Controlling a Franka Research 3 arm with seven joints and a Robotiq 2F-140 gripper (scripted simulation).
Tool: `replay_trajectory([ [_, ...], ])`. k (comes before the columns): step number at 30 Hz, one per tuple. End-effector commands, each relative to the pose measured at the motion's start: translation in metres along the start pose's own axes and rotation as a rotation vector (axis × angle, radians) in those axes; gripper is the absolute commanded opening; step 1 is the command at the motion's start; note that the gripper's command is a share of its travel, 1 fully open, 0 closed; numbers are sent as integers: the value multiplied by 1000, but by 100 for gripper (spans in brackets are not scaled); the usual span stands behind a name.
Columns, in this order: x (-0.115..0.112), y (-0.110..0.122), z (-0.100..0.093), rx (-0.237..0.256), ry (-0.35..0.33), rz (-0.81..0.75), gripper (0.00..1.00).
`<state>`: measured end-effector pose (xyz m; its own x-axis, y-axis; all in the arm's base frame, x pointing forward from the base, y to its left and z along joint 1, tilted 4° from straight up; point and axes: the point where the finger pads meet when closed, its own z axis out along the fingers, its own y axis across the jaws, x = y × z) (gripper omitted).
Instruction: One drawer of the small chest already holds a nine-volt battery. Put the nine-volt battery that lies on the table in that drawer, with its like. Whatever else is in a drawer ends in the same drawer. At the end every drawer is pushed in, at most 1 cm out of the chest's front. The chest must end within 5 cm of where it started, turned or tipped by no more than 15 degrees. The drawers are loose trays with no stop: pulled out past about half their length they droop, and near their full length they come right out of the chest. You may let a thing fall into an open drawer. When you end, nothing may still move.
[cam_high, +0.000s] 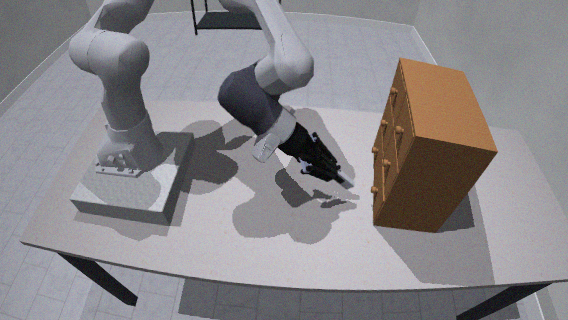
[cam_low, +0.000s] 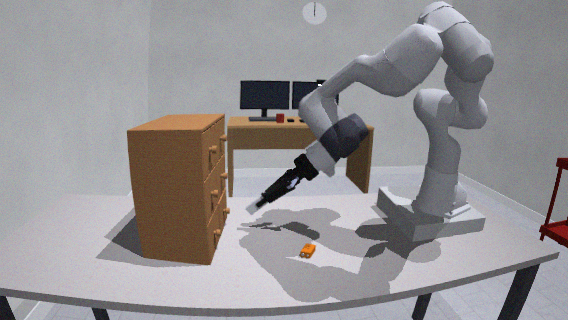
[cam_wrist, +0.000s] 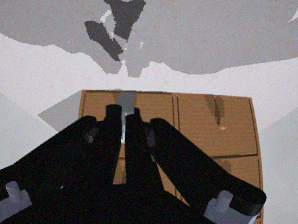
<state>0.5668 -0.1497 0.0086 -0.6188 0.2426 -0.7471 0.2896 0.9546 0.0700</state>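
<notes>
Chest (cam_low: 175, 185) at left of the exterior view, every drawer looking pushed in, knobs facing right across the bench (cam_low: 150, 280). Gripper (cam_low: 251, 207) just right of that front, near but apart, fingers pressed together on nothing, aimed at the drawers. Nine-volt battery (cam_low: 307, 250) down at lower centre, below and right of the gripper, long axis running up to the right.
</notes>
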Motion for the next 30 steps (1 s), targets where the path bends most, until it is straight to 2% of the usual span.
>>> replay_trajectory([
  [1, -6, 1, -13, -4, -6, -10, 0],
  [7, -25, 1, -67, -4, -6, -10, 0],
  [10, -31, 1, -85, -4, -6, -10, 0],
  [21, -33, 1, -91, -4, 0, -10, 0],
  [30, -34, 1, -100, -3, 55, -10, 0],
])
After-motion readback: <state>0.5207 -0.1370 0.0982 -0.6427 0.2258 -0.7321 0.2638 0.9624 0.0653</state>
